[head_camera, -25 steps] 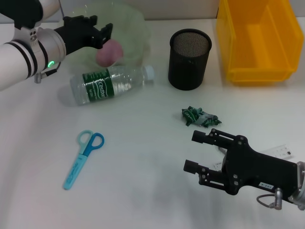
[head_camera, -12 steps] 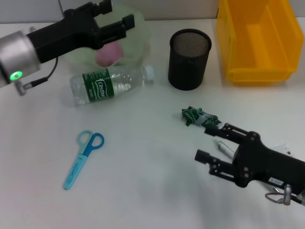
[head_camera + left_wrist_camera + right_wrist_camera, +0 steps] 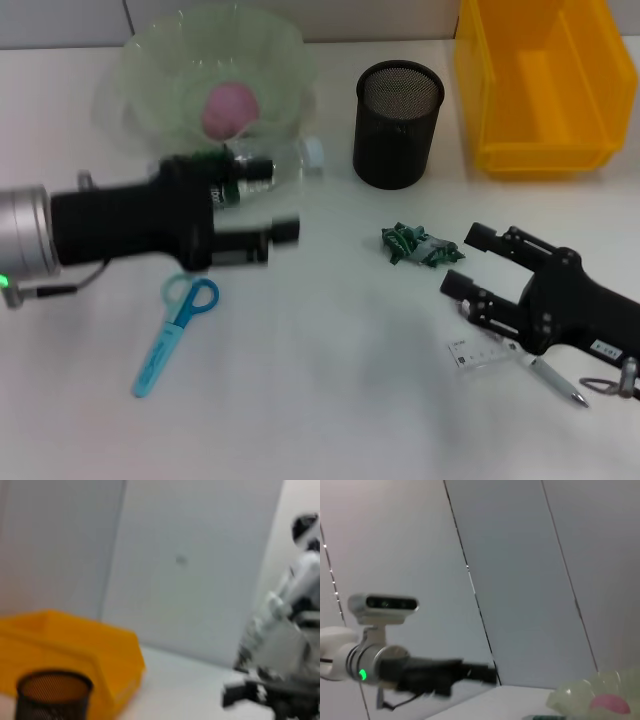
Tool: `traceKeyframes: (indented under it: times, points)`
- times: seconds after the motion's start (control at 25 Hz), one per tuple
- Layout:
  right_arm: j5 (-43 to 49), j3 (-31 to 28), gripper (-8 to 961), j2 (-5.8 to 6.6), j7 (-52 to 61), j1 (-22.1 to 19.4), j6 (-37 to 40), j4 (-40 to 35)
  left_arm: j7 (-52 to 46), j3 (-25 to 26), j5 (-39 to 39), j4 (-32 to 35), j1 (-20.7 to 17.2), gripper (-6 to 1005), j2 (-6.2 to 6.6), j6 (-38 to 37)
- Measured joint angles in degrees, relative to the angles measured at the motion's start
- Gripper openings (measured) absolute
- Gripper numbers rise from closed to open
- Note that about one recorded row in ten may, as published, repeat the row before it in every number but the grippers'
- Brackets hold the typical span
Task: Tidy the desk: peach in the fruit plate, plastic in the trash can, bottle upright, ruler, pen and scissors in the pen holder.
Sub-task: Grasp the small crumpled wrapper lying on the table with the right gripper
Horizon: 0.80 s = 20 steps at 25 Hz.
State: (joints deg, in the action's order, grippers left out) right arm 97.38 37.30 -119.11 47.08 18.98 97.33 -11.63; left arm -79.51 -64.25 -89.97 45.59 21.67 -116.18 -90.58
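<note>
The pink peach (image 3: pixel 230 108) lies in the pale green fruit plate (image 3: pixel 270 45) at the back left. In front of it lies the bottle (image 3: pixel 305 153), on its side and mostly hidden behind my left gripper (image 3: pixel 275 200), which is open over it. Blue scissors (image 3: pixel 176 331) lie flat at the front left. A crumpled green plastic wrapper (image 3: pixel 418 245) sits mid-table, and my right gripper (image 3: pixel 466 261) is open just to its right. A pen (image 3: pixel 552 379) and a clear ruler (image 3: pixel 480 352) lie under the right arm. The black mesh pen holder (image 3: pixel 398 125) stands at the back.
A yellow bin (image 3: pixel 540 85) stands at the back right beside the pen holder. The left wrist view shows the pen holder (image 3: pixel 52 695), the bin (image 3: pixel 75 645) and the other arm's blurred gripper. The right wrist view shows the left arm (image 3: pixel 420 672) and the fruit plate (image 3: pixel 580 695).
My left arm has swung from above the fruit plate to in front of it, over the bottle. My right gripper has shifted right and back toward the wrapper, uncovering pen and ruler.
</note>
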Motion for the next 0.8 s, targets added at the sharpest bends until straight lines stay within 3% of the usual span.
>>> traceKeyframes:
  times: [0.16, 0.36, 0.6, 0.8]
  points:
    - [0.2, 0.2, 703, 0.0, 9.0, 0.1, -0.8, -4.9, 0.0, 0.1, -5.3, 0.0, 0.2, 812, -0.73, -0.6]
    - [5.2, 1.0, 702, 0.01, 32.4, 1.8, -0.7, -21.0, 0.0, 0.1, -6.6, 0.0, 0.4, 812, -1.22, 0.0]
    - [20.0, 1.0, 702, 0.01, 57.2, 7.6, -1.4, -38.1, 2.2, 0.1, -6.6, -0.6, 0.3, 812, -1.41, 0.0]
    - [32.3, 1.0, 702, 0.06, 66.7, 14.1, -1.5, -44.4, 2.6, 0.0, -6.6, -0.7, 0.1, 813, -1.45, 0.0]
